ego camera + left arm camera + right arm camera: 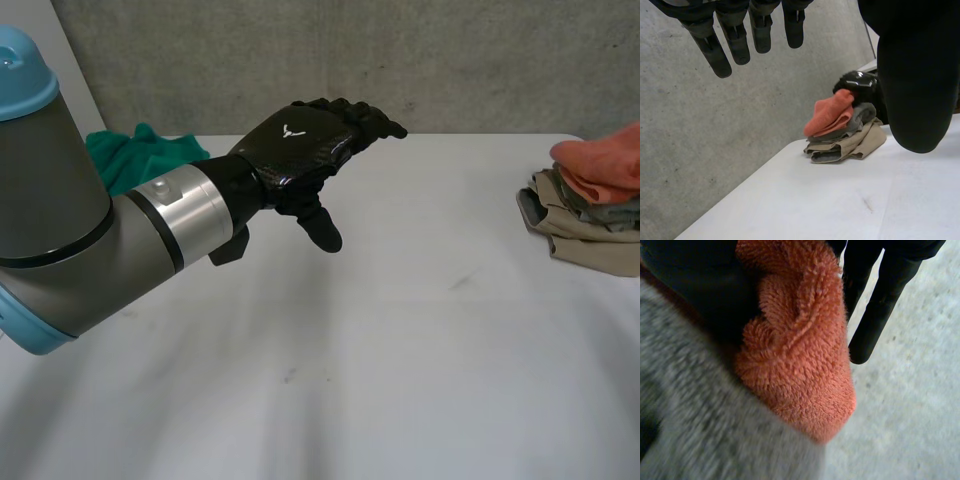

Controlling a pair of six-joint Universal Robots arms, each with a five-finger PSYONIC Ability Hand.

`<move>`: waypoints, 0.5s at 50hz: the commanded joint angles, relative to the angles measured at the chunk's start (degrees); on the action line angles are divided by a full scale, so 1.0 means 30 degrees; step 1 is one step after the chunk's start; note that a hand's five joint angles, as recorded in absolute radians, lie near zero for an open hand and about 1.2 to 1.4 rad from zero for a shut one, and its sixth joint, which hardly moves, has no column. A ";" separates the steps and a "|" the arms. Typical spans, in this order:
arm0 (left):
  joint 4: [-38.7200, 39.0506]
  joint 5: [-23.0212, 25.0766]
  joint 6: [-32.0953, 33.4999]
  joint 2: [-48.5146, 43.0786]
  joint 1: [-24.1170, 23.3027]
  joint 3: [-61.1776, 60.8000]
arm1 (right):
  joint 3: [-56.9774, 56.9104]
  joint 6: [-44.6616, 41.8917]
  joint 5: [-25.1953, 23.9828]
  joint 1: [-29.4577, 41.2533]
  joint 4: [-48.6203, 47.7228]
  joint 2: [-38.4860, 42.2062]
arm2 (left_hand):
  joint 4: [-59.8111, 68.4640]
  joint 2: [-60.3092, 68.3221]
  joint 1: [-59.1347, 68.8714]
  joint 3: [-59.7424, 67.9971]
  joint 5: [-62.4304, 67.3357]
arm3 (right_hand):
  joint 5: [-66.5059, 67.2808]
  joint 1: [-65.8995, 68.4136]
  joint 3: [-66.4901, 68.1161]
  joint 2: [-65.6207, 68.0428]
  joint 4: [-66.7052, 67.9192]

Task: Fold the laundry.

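A small pile of folded laundry (585, 235) lies at the table's right edge: tan cloth at the bottom, grey in the middle, an orange towel (605, 165) on top. In the right wrist view my right hand (880, 305) pinches a bunched fold of the orange towel (800, 355) between thumb and fingers, above the grey cloth (700, 430). The left wrist view shows that right hand (860, 82) at the far side of the pile (850, 145), on the orange towel (827, 117). My left hand (300, 150) hovers open above the table's middle-left, its fingers (735, 45) straight and empty.
A crumpled green cloth (140, 155) lies at the table's back left, behind my left arm. The white table (400, 350) spreads bare between my left hand and the pile. A grey concrete wall stands behind the table.
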 commanded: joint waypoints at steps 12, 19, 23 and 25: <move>0.0204 -0.0005 -0.0001 0.0102 -0.0071 -0.0223 | 0.1896 -0.0851 0.0805 -0.0636 0.4110 -0.2993 | 0.0871 0.0804 0.0948 0.0681 0.0507 | -1.7916 -1.5661 -1.8695 -1.8397 -1.9578; 0.0204 -0.0005 -0.0030 0.0161 -0.0305 -0.0282 | 0.2275 -0.4713 0.2504 -0.1074 0.9500 -0.5102 | 0.0871 0.0804 0.0948 0.0681 0.0507 | -1.7916 -1.5661 -1.8695 -1.8397 -1.9578; 0.0204 0.0024 -0.0030 0.0365 -0.0510 -0.0282 | 0.2248 -0.7907 0.4873 -0.2100 1.2081 -0.6683 | 0.0871 0.0804 0.0948 0.0681 0.0507 | -1.7916 -1.5661 -1.8695 -1.8397 -1.9578; 0.0204 0.0024 -0.0030 0.0453 -0.0511 -0.0282 | 0.2013 -0.9368 0.6771 -0.2218 1.2552 -0.7792 | 0.0871 0.0804 0.0948 0.0681 0.0507 | -1.7916 -1.5661 -1.8695 -1.8397 -1.9578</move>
